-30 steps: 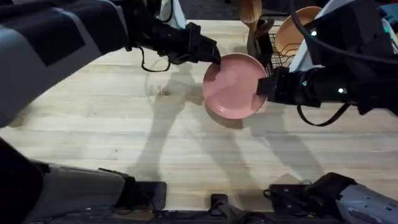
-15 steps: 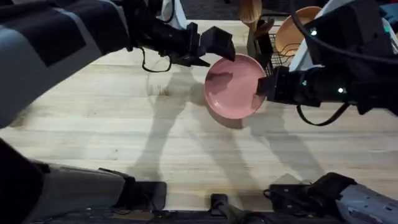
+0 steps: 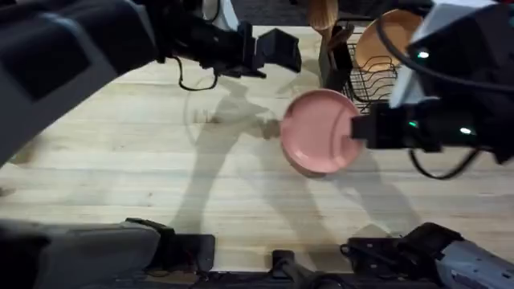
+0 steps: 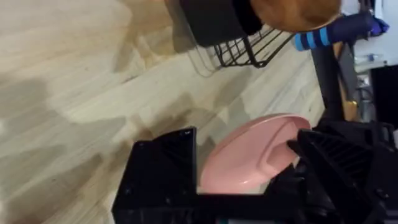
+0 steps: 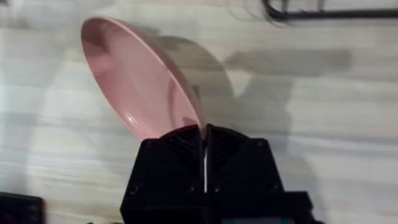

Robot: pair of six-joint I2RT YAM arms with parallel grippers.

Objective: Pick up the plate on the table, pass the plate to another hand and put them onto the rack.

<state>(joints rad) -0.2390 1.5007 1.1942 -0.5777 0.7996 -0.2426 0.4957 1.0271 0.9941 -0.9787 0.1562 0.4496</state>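
Table [image 3: 120, 160]: rack [image 3: 371, 76] holds orange plate [image 3: 377, 36]; right fingers [image 3: 359, 132] grasping pink plate [image 3: 320, 131]; left fingers [image 3: 277, 50] released.

left gripper [image 3: 277, 50] agape, right gripper [image 3: 359, 131] clamped

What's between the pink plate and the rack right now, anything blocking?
Nothing visible blocks it. The right gripper holds the plate by its rim above the table, just short of the rack. An orange-tan plate already stands in the rack's far part; the near wires look free.
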